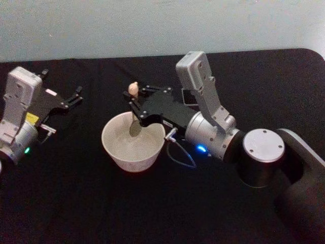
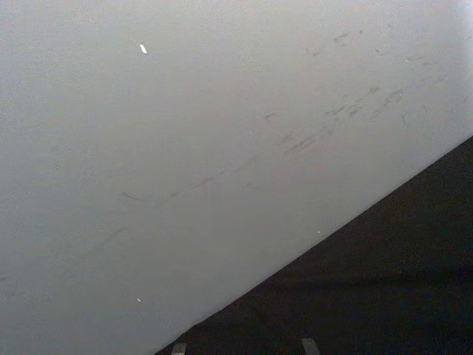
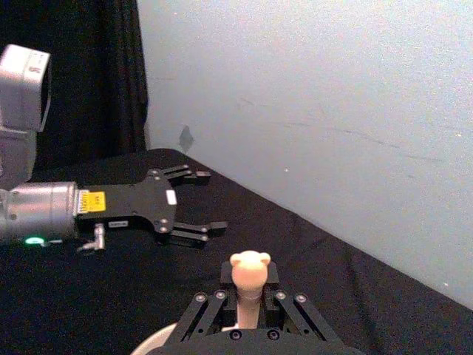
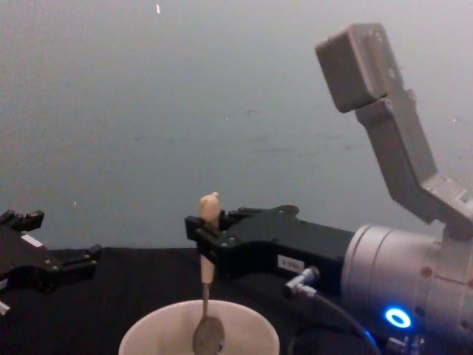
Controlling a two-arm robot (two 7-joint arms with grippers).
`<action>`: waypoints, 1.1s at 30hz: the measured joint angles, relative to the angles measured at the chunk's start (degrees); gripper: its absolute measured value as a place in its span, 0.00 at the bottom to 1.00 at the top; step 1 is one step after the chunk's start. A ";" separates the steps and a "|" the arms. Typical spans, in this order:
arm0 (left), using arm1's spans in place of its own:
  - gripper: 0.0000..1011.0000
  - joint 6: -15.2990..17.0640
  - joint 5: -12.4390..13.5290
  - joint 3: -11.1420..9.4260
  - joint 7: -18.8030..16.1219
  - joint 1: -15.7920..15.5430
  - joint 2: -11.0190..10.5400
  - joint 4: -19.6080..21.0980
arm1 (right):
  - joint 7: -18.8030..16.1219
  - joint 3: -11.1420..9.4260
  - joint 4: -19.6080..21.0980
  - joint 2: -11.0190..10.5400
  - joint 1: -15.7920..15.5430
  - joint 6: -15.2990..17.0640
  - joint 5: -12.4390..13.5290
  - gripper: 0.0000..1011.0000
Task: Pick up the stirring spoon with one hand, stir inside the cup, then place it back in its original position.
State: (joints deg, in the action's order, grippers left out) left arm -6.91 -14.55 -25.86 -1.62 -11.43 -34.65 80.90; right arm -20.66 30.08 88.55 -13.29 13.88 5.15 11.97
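My right gripper (image 1: 133,101) is shut on the cream handle of the stirring spoon (image 1: 134,89), holding it upright over the cup (image 1: 119,152). From the chest view the spoon (image 4: 208,277) hangs below the gripper (image 4: 205,240), and its metal bowl dips inside the cup (image 4: 251,329). In the right wrist view the knobbly handle top (image 3: 250,270) stands between the fingers. My left gripper (image 1: 62,83) rests open at the far left of the table, apart from the cup; it appears again as the left gripper (image 3: 207,201) and the left gripper (image 4: 59,237). The original position is out of view.
A black cloth covers the table (image 1: 76,203), with bare room in front of the cup and to its left. A pale wall (image 1: 152,25) runs along the table's far edge. A thin cable (image 1: 180,155) loops from my right wrist beside the cup.
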 joint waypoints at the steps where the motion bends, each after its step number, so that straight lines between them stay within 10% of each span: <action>1: 0.99 0.00 0.00 0.00 0.00 0.00 0.00 0.00 | -0.02 -0.16 0.01 -0.07 -0.04 0.00 0.00 0.20; 33: 0.99 0.00 0.00 0.00 0.00 0.00 0.00 0.00 | -3.33 -1.42 9.70 -7.02 -6.95 2.89 4.49 0.20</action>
State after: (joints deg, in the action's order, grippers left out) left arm -6.91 -14.55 -25.86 -1.62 -11.43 -34.65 80.90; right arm -23.99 28.66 98.25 -20.32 6.92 8.04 16.46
